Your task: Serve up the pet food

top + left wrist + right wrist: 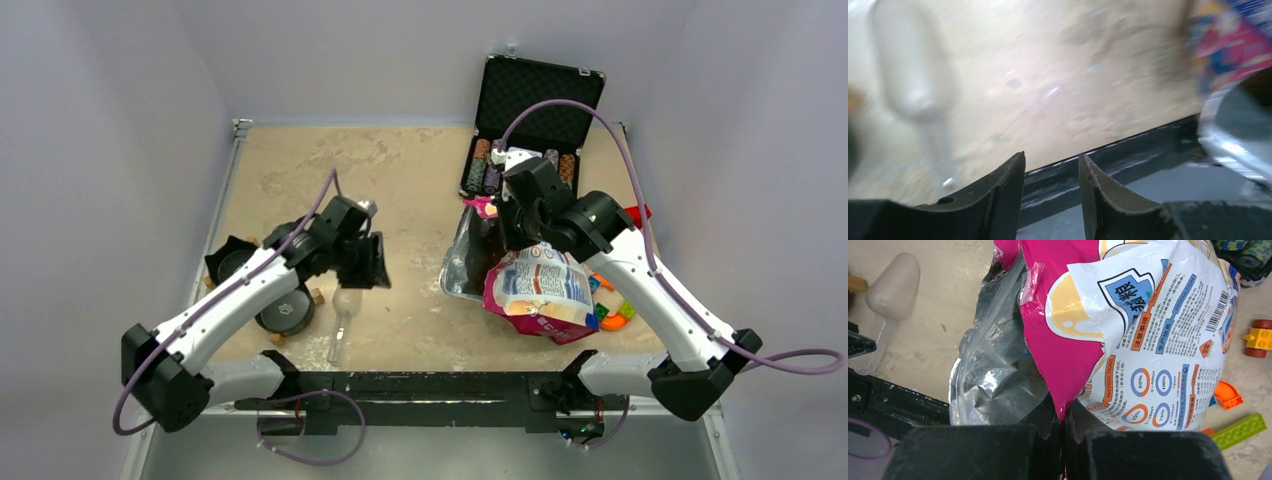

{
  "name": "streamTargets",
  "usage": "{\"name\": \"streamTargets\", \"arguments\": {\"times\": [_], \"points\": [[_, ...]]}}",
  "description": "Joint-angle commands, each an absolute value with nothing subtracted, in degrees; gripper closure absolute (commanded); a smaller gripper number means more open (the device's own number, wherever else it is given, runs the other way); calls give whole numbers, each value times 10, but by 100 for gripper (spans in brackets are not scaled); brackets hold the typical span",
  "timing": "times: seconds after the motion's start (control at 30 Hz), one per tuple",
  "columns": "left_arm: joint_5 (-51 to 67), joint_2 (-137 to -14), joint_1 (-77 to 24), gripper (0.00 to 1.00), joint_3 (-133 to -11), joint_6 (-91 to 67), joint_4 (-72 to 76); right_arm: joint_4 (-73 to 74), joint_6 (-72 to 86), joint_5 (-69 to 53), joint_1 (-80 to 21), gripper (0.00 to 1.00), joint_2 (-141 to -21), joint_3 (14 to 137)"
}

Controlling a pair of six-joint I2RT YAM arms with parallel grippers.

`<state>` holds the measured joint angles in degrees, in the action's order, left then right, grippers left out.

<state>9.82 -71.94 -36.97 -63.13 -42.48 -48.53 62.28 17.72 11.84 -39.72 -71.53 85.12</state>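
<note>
Overhead, right gripper (1064,416) clenched on crinkly, glossy pink-and-white foil bag (1148,330); left gripper (1052,165) released.

The right gripper (1064,424) pinches the top edge of a pink and white glossy printed pet food bag (1148,340), whose crumpled silver lining (998,375) shows to its left. On the beige tabletop (948,270) lie a white plastic scoop (893,285) at upper left and a flat green toy brick (1240,430) at lower right.

Magenta-and-white printed bag (1148,330), translucent whitish scoop (346,300), mottled beige tabletop (410,190), black case (540,95), lime-green brick (1240,430)
</note>
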Motion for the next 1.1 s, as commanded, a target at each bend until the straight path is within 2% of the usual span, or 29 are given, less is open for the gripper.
{"name": "streamTargets", "arguments": {"times": [0.0, 0.1, 0.2, 0.3, 0.63, 0.7, 0.8, 0.83, 0.93, 1.07], "points": [[-28, -676, -380, 54, -536, -391, -619, 544, 181, 65, -404, 100, -696, 861], [-44, -668, -389, 55, -505, -448, -611, 543, 176, 60, -404, 100, -699, 870], [-91, -697, -389, 50, -494, -479, -612, 544, 175, 62, -404, 100, -695, 873], [-82, -738, -387, 48, -490, -468, -569, 544, 176, 57, -404, 100, -687, 865], [-42, -861, -369, 53, -453, -457, -467, 549, 199, 56, -404, 100, -646, 835], [-21, -886, -369, 61, -450, -446, -448, 549, 202, 58, -404, 100, -643, 830], [45, -905, -371, 87, -467, -409, -421, 554, 204, 63, -404, 100, -643, 835], [75, -897, -372, 92, -473, -393, -396, 555, 205, 65, -404, 100, -643, 838], [228, -857, -369, 100, -473, -356, -270, 558, 205, 63, -404, 100, -643, 847], [461, -874, -349, 100, -475, -390, -48, 566, 204, 62, -404, 100, -650, 860]]}}
